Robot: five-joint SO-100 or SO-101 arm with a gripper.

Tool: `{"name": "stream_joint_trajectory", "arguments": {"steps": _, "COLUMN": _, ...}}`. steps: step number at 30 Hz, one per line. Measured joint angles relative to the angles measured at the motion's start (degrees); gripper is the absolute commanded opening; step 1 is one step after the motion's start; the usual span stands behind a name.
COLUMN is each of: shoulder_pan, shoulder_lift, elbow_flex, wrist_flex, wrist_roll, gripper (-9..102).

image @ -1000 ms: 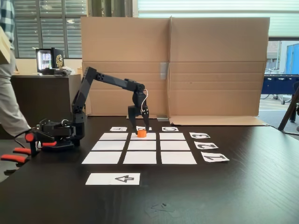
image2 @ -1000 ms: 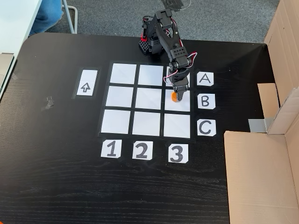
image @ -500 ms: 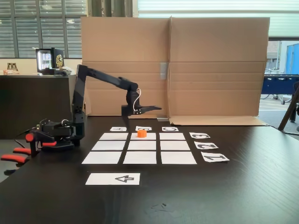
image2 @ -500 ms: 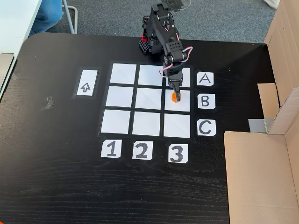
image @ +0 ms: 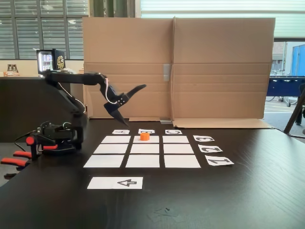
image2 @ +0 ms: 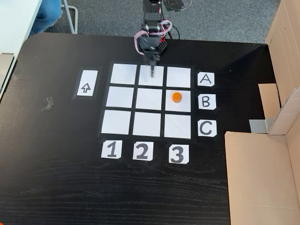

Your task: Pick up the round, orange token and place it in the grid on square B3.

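The orange token [image2: 176, 97] rests upright on square B3 [image2: 183, 106], level with card B and above card 3 in a fixed view from above. In the fixed view from the front, the token [image: 144, 136] sits on the far middle rectangle [image: 154, 140] of the grid [image: 143, 161]. My gripper [image: 134, 105] hangs open and empty in the air, left of the token and well above the table. Seen from above, the gripper [image2: 153, 69] is over the top middle square of the grid [image2: 123, 97], apart from the token.
A tall cardboard wall [image: 190, 67] stands behind the grid. Cardboard flaps [image2: 262, 168] lie at the right of the table. A white arrow strip [image2: 87, 83] lies left of the grid. Orange-handled clamps [image: 16, 158] sit beside the arm base [image: 59, 136].
The gripper has let go of the token on B3, opened wide, risen and swung back toward the arm base. The token has stayed put. The person at the left edge has gone.
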Motion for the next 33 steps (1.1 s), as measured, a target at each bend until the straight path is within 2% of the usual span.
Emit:
{"name": "stream_joint_trajectory", "arguments": {"steps": 2, "shoulder_pan": 7.5, "shoulder_lift": 7.2, "elbow_flex": 2.5, "wrist_flex": 0.0, "wrist_roll": -3.6, "gripper": 75}}
{"name": "stream_joint_trajectory", "arguments": {"steps": 3, "shoulder_pan": 11.8, "shoulder_lift": 10.1, "elbow_flex": 3.0, "wrist_flex": 0.0, "wrist_roll": -5.0, "gripper": 66}}
{"name": "stream_joint_trajectory", "arguments": {"steps": 4, "shoulder_pan": 16.8, "shoulder_lift": 12.2, "elbow_flex": 3.1, "wrist_flex": 0.0, "wrist_roll": -5.9, "gripper": 55}}
{"name": "stream_joint_trajectory", "arguments": {"steps": 6, "shoulder_pan": 27.6, "shoulder_lift": 15.3, "elbow_flex": 3.6, "wrist_flex": -1.1, "wrist_roll": -6.9, "gripper": 24}}
{"name": "stream_joint_trajectory", "arguments": {"steps": 9, "shoulder_pan": 45.4, "shoulder_lift": 17.8, "elbow_flex": 6.3, "wrist_flex": -6.0, "wrist_roll": -7.2, "gripper": 10}}
{"name": "stream_joint_trajectory", "arguments": {"steps": 10, "shoulder_pan": 51.1, "shoulder_lift": 17.8, "elbow_flex": 7.7, "wrist_flex": -8.5, "wrist_roll": -6.8, "gripper": -1}}
{"name": "stream_joint_trajectory", "arguments": {"steps": 11, "shoulder_pan": 56.7, "shoulder_lift": 17.8, "elbow_flex": 9.1, "wrist_flex": -11.3, "wrist_roll": -5.8, "gripper": -1}}
{"name": "stream_joint_trajectory", "arguments": {"steps": 13, "shoulder_pan": 60.5, "shoulder_lift": 17.8, "elbow_flex": 9.9, "wrist_flex": -14.2, "wrist_roll": -5.1, "gripper": -1}}
{"name": "stream_joint_trajectory", "arguments": {"steps": 16, "shoulder_pan": 77.6, "shoulder_lift": 20.9, "elbow_flex": 17.2, "wrist_flex": -21.0, "wrist_roll": -4.2, "gripper": -1}}
{"name": "stream_joint_trajectory", "arguments": {"steps": 20, "shoulder_pan": 87.1, "shoulder_lift": 30.9, "elbow_flex": 29.0, "wrist_flex": -21.7, "wrist_roll": -6.6, "gripper": -1}}
{"name": "stream_joint_trajectory", "arguments": {"steps": 24, "shoulder_pan": 90.0, "shoulder_lift": 45.4, "elbow_flex": 33.7, "wrist_flex": -14.7, "wrist_roll": -6.9, "gripper": -1}}
{"name": "stream_joint_trajectory", "arguments": {"steps": 33, "shoulder_pan": 90.7, "shoulder_lift": 48.3, "elbow_flex": 34.1, "wrist_flex": -13.1, "wrist_roll": -6.5, "gripper": -1}}
